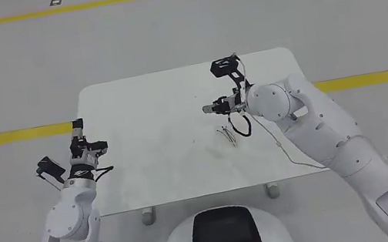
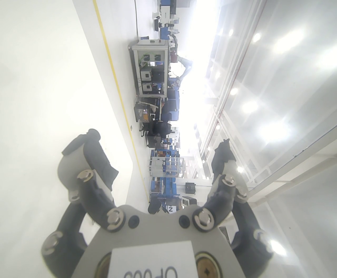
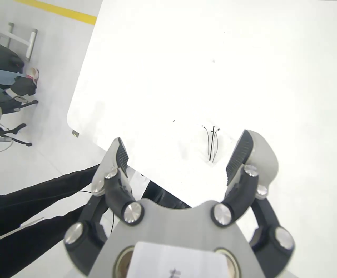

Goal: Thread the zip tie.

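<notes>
Nearest the lens, the right gripper (image 3: pixel 183 142) is hanging with its ribbed fingers (image 3: pixel 238 151) spread wide, released and grasping nothing; between them, farther off, a small bunch of thin black plastic zip ties (image 3: pixel 212 144) is lying flat on the white rectangular table with rounded corners (image 3: pixel 158 65), the strands fanning slightly from one shared end; seen from above, the ties are resting a little right of the table's middle, well in from every edge, near the right gripper but apart from it, on the side towards the robot; the left gripper (image 2: pixel 158 142) is hovering at the table's left edge, its dark fingers also splayed open and holding nothing, well apart from the ties; a broad stretch of white tabletop is lying between the two grippers; a yellow floor line (image 1: pixel 9 136) is running past on both sides.
</notes>
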